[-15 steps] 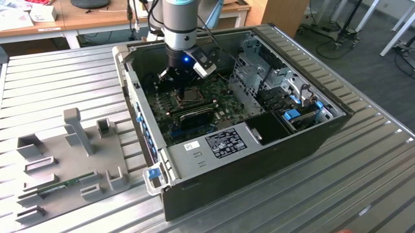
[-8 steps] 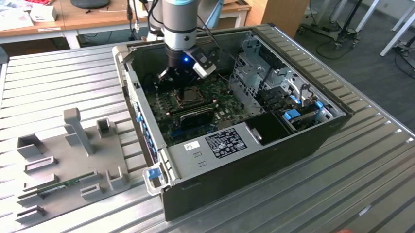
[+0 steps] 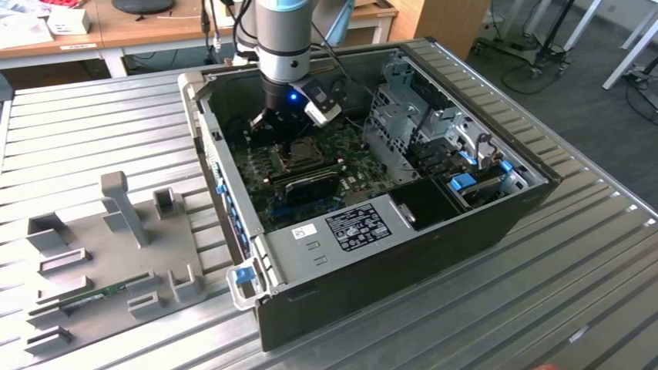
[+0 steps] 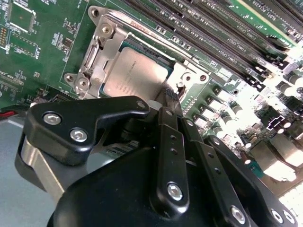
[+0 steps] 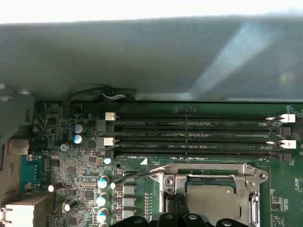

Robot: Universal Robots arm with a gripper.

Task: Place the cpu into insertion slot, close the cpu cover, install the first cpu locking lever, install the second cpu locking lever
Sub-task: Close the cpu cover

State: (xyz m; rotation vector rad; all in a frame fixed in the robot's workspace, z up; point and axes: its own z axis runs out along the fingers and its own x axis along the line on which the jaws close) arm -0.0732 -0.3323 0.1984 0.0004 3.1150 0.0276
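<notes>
On the table (image 3: 82, 116), inside the open case (image 3: 411, 277), jaws sit together at the cpu's (image 4: 135, 71) exterior-view nine o'clock.

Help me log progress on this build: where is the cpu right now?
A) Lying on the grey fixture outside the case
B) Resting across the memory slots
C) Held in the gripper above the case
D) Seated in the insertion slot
D: in the second wrist view the cpu lies flat inside the silvery rim of the insertion slot, with the gripper at the slot's edge.
</notes>
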